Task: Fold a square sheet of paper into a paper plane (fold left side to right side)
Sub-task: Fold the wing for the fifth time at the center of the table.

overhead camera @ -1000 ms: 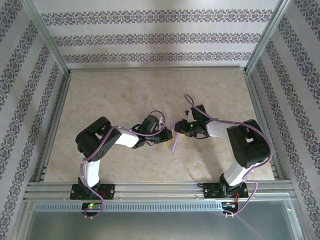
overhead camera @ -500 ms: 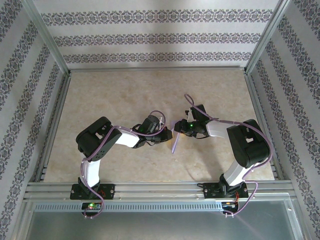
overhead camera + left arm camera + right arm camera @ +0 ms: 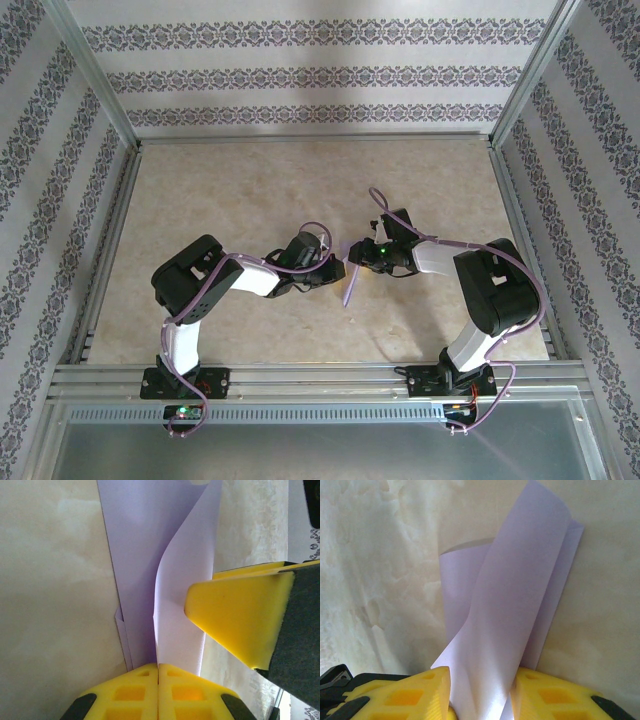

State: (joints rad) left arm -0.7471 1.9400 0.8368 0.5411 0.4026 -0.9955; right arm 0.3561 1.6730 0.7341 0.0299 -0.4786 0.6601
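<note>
The lavender sheet of paper (image 3: 350,285) is folded into a long narrow layered strip in the middle of the table, between the two wrists. My left gripper (image 3: 338,270) meets it from the left. In the left wrist view that gripper (image 3: 158,669) is shut on an upright flap of the paper (image 3: 145,545). One yellow finger (image 3: 235,610) of the right gripper rests against the flap's right side. My right gripper (image 3: 362,256) comes in from the right. In its own view the right gripper (image 3: 480,690) stands open, and a twisted band of the paper (image 3: 515,595) runs between its fingers.
The beige marbled table top (image 3: 230,190) has bare room all round the paper. Aluminium frame rails (image 3: 300,375) run along the near edge, and patterned walls (image 3: 320,75) close the back and sides. Purple cables (image 3: 440,243) loop over both arms.
The left gripper has closed a touch. The paper and the right arm stand as before.
</note>
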